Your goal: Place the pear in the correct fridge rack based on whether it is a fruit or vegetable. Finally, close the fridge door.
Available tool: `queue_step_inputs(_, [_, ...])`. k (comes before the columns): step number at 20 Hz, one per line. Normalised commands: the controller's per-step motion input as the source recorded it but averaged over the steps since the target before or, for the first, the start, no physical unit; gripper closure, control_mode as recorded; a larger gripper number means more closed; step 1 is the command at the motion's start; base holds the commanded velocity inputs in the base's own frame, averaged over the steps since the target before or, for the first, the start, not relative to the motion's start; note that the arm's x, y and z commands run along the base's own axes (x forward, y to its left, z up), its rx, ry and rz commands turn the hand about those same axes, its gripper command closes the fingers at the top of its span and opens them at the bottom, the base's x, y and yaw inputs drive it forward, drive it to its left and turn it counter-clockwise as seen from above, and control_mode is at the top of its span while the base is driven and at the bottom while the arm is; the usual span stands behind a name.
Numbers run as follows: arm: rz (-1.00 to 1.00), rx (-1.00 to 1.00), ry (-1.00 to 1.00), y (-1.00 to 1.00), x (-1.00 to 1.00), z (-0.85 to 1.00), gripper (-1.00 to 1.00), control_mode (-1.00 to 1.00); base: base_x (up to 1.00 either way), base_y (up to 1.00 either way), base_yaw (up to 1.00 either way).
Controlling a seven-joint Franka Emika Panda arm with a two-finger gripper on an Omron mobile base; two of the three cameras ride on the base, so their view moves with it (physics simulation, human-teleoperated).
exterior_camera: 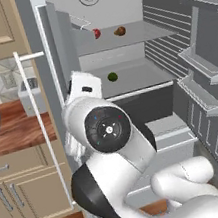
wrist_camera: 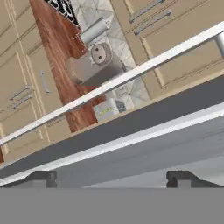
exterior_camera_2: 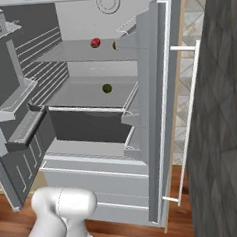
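Left to right in the left base view: the wooden counter point(exterior_camera: 18, 128) with cabinets below, then the long white door handle point(exterior_camera: 42, 128) of the left fridge door, which stands open edge-on to the camera. The arm's white wrist rises just beside that door.

Inside the fridge, the fridge rack point(exterior_camera: 133, 34) carries a small red fruit point(exterior_camera: 97, 33) and, just to its right, the pear point(exterior_camera: 120, 31), brownish-tan and resting on the shelf surface. On the shelf below, a small dark-green ball point(exterior_camera: 112, 77) sits apart from both. The right base view confirms the red fruit on the upper shelf; there the pear is mostly hidden behind a door bin.

The gripper point(wrist_camera: 111, 178) shows in the hand view as two dark fingertips set wide apart with nothing between them. It faces the door's edge and the white handle bar point(wrist_camera: 131, 76), with the kitchen counter and cabinets beyond.

Judgement on progress: the placing step appears complete, since the pear lies with the other fruit on the upper rack and the jaws are empty. Both fridge doors remain open, so closing is outstanding; the hand's position by the left door suggests that step is being approached.

Brands, labels, writing: none legible anywhere.
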Motion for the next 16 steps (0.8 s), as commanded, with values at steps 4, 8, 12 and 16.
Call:
queue_step_inputs(4, [0.14, -0.36, 0.01, 1.0, 0.09, -0.47, -1.0, -1.0, 0.0, 0.0, 0.0])
queue_step_inputs(8, [0.11, -0.29, 0.12, 1.0, 0.61, -0.49, -1.0, -1.0, 0.0, 0.0, 0.0])
queue_step_inputs(12, [0.0, -0.26, 0.12, 1.0, 0.99, -0.39, -1.0, -1.0, 0.0, 0.0, 0.0])
queue_step_inputs(16, [-0.07, -0.24, 0.01, 0.8, 0.86, -0.27, -1.0, -1.0, 0.0, 0.0, 0.0])
